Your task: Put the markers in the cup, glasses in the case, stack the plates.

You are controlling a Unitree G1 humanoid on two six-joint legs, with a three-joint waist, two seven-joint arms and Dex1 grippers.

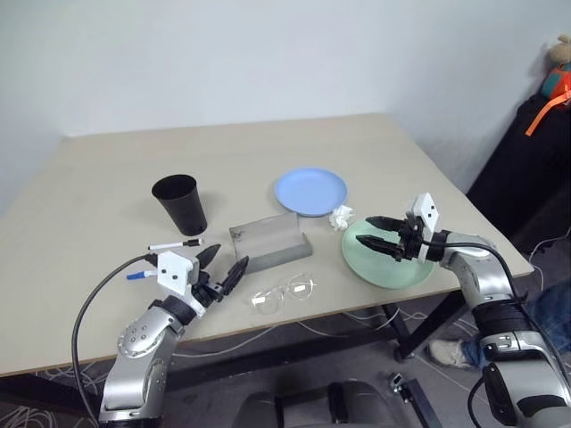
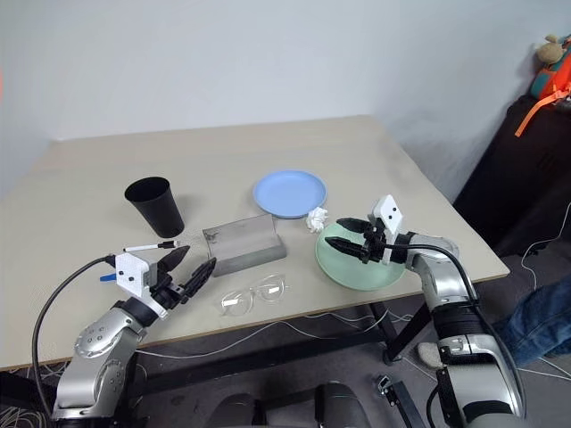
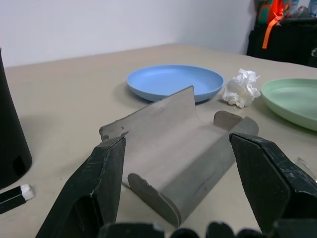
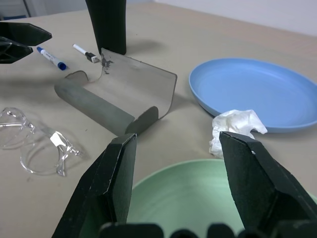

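Cup (image 3: 9, 134) cut by left wrist view's edge, rim unseen. Black-capped marker (image 3: 14, 195) cut off there too, tip alone showing. Mint plate (image 3: 292, 101) cropped at the edge. Blue-capped marker (image 1: 139, 275) partly hidden behind left arm. Glasses (image 4: 34, 144) partly cropped in right wrist view.

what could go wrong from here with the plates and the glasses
1. The crumpled tissue lies between the blue plate and the green plate, so it may get trapped when they are stacked.
2. The green plate sits close to the table edge under the open right gripper; a clumsy grab might tip it off.
3. The glasses lie near the front edge by the open left gripper and could be pushed off.
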